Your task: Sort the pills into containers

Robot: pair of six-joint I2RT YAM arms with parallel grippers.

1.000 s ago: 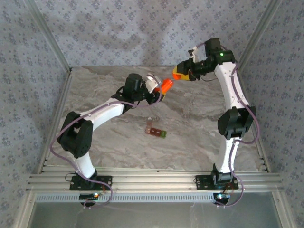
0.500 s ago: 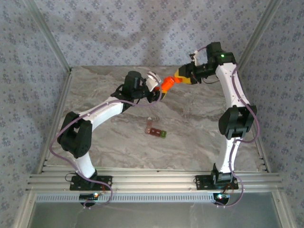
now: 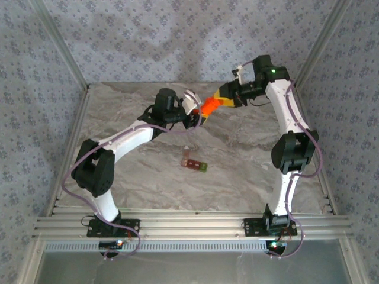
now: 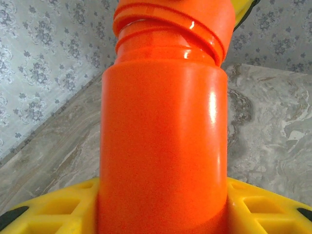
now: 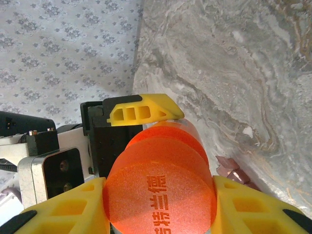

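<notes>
Well apart from fingers (image 3: pixel 225 94) gripping bottle (image 3: pixel 208 106), containers (image 3: pixel 194 163) on table (image 3: pixel 249 165)

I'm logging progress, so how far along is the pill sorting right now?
Done: the left gripper has the orange bottle lifted off the table. In hand: the right gripper grips the cap, which sits crooked on the bottle's neck, not seated. Left: the containers lie apart on the table; whether they hold anything is too small to tell.
</notes>
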